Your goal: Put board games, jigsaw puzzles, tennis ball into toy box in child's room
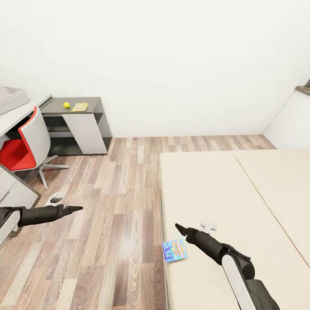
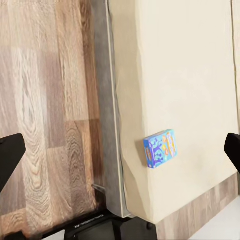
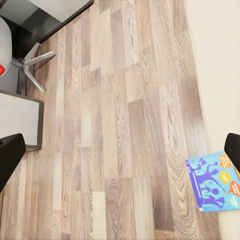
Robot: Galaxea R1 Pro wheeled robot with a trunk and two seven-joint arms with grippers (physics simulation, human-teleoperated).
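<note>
A small blue board game (image 1: pixel 174 250) lies flat on the beige bed (image 1: pixel 224 189), at its near left edge. My right gripper (image 1: pixel 178 227) hovers just above and beyond it, open and empty; its wrist view shows the box (image 3: pixel 215 182) beside the wood floor. My left gripper (image 1: pixel 76 209) is open over the floor, left of the bed, and looks across at the same box (image 2: pixel 160 148). Far back left, a yellow tennis ball (image 1: pixel 66 104) and a colourful jigsaw puzzle box (image 1: pixel 80 106) rest on the dark top of the table's low side section (image 1: pixel 92 102). The grey toy box (image 1: pixel 10 98) stands on the pale desktop.
A red and grey swivel chair (image 1: pixel 21 148) stands by the desk, its star base on the floor. A small white part of my arm shows near my right gripper. Wood-plank floor (image 1: pixel 120 206) stretches between desk and bed. White walls close the room.
</note>
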